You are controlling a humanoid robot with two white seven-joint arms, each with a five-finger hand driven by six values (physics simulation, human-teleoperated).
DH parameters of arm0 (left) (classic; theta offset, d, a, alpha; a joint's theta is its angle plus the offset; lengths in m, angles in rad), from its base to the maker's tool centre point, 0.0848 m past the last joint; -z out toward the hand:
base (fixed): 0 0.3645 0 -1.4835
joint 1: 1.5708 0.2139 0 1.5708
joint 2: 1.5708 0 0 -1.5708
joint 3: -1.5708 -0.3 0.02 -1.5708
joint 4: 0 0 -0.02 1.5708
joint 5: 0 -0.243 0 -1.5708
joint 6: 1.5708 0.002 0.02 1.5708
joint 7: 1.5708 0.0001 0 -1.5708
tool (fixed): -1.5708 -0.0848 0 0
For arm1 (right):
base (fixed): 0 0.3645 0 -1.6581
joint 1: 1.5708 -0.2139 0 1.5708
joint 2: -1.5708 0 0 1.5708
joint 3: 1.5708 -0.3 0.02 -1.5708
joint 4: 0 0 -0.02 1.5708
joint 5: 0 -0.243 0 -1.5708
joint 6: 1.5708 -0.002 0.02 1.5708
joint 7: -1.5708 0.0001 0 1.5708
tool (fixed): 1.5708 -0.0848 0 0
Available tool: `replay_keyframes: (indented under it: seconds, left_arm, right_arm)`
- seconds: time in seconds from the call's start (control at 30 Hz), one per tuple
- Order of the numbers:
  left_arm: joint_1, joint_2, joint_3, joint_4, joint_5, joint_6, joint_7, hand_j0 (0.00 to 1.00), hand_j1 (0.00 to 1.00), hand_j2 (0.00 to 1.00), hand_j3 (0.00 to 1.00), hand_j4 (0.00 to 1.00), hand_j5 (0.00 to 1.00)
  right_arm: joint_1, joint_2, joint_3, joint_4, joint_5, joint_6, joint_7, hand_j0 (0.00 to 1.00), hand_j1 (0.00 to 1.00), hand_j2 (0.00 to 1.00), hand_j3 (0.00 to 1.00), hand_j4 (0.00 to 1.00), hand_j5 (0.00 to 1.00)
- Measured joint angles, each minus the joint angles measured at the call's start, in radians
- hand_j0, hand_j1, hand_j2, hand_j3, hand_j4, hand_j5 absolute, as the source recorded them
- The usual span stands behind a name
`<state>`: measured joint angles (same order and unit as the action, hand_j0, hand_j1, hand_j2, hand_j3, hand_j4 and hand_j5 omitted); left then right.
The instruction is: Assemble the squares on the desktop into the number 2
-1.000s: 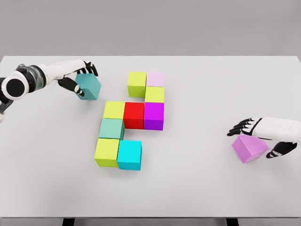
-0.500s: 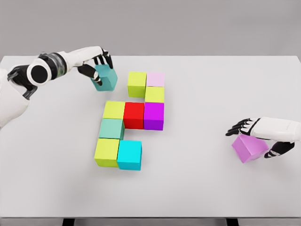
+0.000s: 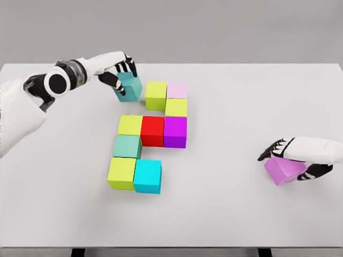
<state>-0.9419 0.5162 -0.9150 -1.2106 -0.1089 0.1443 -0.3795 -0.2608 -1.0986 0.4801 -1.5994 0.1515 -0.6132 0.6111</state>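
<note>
Your left hand (image 3: 121,74) is clamped on the teal cube (image 3: 130,87), which sits just left of the lime cube (image 3: 156,96) to lengthen the 2's top bar. Your right hand (image 3: 292,155) is closing around the violet cube (image 3: 284,169), well apart on the desk (image 3: 225,214), likely meant for the bottom bar beside the cyan cube (image 3: 147,176).

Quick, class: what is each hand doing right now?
Left hand: closed on the teal cube.
Right hand: closing around the violet cube.
</note>
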Motion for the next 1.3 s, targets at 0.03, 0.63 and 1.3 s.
replay_keyframes:
  seconds: [0.03,0.63,1.3]
  left_arm:
    - [0.000,-0.002,0.000,0.000,-0.002,-0.001,0.000,0.43,0.43,0.43,0.43,0.43,0.43]
    - [0.006,-0.011,-0.001,-0.008,-0.004,-0.008,0.001,0.77,0.77,0.77,0.77,0.77,0.77]
    - [0.006,-0.006,-0.020,-0.031,-0.001,-0.031,0.000,0.96,0.96,0.96,0.96,0.96,0.96]
  right_arm:
    - [0.000,0.000,0.000,0.001,-0.001,0.001,0.000,0.70,0.70,0.70,0.70,0.70,0.70]
    - [-0.087,0.038,0.000,0.002,0.004,0.000,0.000,0.59,0.59,0.59,0.59,0.59,0.59]
    - [-0.189,0.175,0.084,-0.025,0.023,0.000,0.000,0.49,0.49,0.49,0.49,0.49,0.49]
